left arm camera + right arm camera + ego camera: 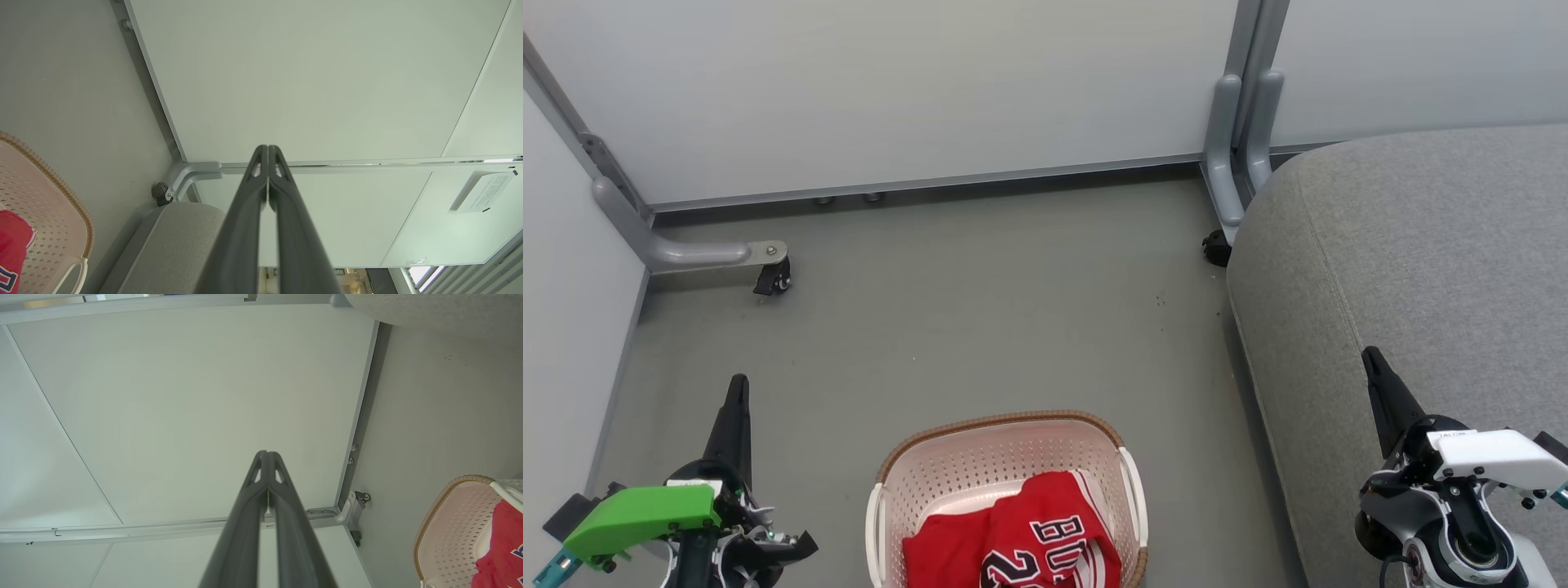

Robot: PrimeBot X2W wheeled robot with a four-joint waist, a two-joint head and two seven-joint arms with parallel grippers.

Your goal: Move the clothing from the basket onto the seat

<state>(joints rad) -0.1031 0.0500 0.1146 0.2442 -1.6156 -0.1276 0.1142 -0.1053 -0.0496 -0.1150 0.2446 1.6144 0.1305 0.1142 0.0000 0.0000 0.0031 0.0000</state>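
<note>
Red clothing (1013,539) with dark lettering lies bunched in the cream perforated basket (1005,445) with a brown rim, on the floor at the bottom centre of the head view. The grey seat (1421,269) fills the right side. My left gripper (737,388) points up at the lower left, shut and empty, well left of the basket. Over the seat's front part my right gripper (1372,359) is shut and empty too. The left wrist view shows shut fingers (267,151), the basket (49,179), clothing (12,241) and the seat (175,241). In the right wrist view are shut fingers (267,455), the basket (445,522) and clothing (502,547).
White partition panels (890,90) close off the back and left. Their grey feet with castors stand on the floor at the left (772,278) and beside the seat's far corner (1217,245). Grey floor (980,310) stretches between the basket and the panels.
</note>
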